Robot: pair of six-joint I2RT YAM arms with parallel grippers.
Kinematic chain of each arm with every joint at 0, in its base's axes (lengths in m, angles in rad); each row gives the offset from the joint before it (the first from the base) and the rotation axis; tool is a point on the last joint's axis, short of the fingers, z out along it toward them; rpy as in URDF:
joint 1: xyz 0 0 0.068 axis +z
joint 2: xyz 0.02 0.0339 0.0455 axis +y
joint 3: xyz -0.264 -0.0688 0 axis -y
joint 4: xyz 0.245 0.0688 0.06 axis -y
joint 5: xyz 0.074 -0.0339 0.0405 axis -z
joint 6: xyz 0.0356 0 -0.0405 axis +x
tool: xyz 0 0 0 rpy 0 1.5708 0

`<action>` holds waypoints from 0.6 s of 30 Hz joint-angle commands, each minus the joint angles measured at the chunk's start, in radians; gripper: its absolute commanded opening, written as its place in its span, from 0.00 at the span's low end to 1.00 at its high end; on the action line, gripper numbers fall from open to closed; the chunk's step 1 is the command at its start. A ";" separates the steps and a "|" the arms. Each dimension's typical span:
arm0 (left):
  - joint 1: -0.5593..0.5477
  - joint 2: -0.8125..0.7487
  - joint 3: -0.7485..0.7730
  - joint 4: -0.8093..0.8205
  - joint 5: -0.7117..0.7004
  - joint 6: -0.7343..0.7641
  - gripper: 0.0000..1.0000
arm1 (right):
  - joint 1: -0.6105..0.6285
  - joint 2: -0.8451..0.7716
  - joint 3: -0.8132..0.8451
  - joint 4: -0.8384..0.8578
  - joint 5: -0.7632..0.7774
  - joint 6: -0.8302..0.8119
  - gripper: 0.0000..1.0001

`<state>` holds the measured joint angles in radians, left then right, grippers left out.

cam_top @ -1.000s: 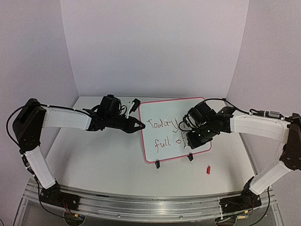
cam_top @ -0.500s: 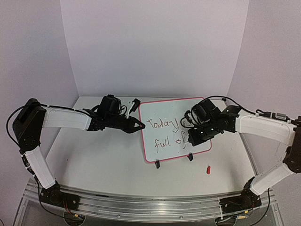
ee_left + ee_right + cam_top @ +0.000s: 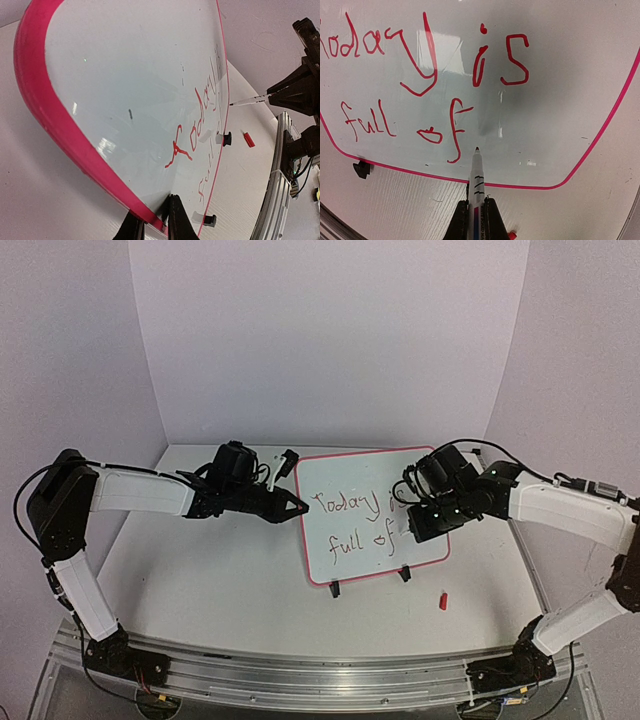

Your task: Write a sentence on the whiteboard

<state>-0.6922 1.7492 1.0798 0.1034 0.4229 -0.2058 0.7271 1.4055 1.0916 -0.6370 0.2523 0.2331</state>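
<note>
Left end effector (image 3: 152,226) is pinched narrow on the left rim of the whiteboard (image 3: 360,475), I'd guess to steady it. Right end effector (image 3: 476,212) is clamped on the marker (image 3: 476,175). The whiteboard's propped on its stand (image 3: 335,589) toward the back middle of the tabletop. The sentence (image 3: 350,505) reads "Today is / full of", so it looks well along, but at least one word is missing. The marker's tip sits just right of "of"; can't tell if it's touching. Red cap (image 3: 442,600) lies toward the front right corner.
</note>
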 commanded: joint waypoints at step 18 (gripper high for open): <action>0.038 0.088 -0.001 -0.146 -0.384 0.159 0.00 | -0.017 0.016 0.016 0.058 0.022 -0.011 0.00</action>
<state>-0.6922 1.7552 1.0886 0.0998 0.4219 -0.2054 0.7155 1.4230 1.0916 -0.6052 0.2686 0.2291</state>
